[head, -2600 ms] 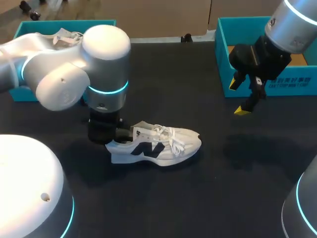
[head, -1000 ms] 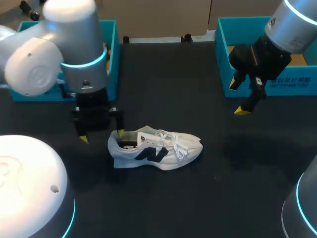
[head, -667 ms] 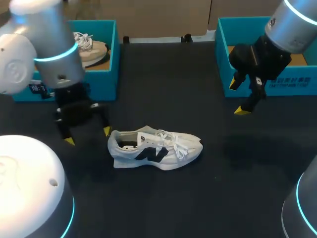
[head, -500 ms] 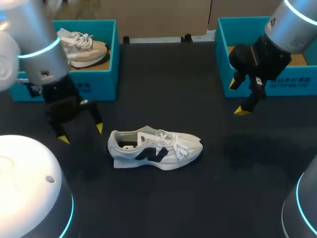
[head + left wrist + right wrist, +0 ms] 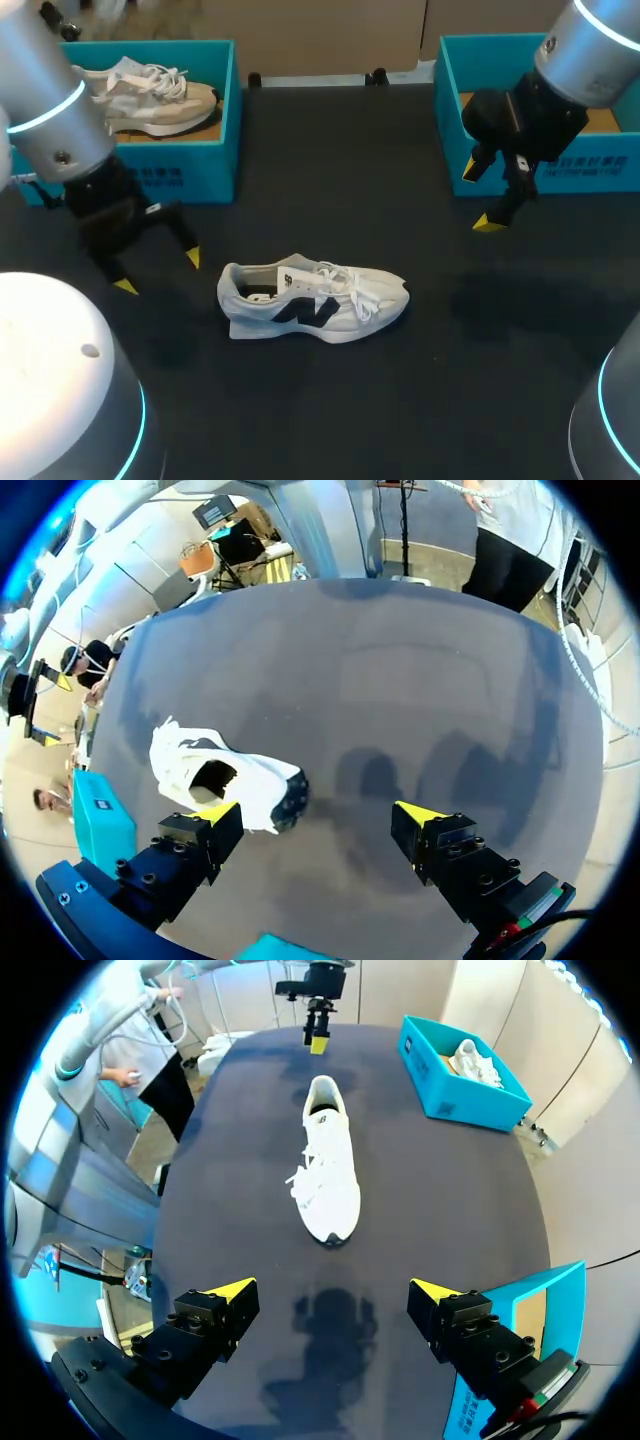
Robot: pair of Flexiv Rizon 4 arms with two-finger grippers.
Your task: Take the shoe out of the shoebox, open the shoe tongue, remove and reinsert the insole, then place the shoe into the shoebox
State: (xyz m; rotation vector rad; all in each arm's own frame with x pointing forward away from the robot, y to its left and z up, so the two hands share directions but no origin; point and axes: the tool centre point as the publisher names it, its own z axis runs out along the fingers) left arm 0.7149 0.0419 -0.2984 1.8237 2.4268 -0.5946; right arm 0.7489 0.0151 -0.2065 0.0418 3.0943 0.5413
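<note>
Sitting upright on surface (image 5: 330, 180), shoe (image 5: 315, 300) looks light, soft upper; grip stiff heel collar or midsole. Left claw (image 5: 158, 272), right claw (image 5: 482, 197) both spread, empty.

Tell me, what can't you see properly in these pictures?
- Insole: in every view the white shoe has a dark, small opening, so I cannot tell whether an insole lies inside.
- Inside of the right shoebox: in the head view, the right arm and the picture's edge cover it.
- Beige shoe in the left shoebox: in the head view, the left arm hides one end.
</note>
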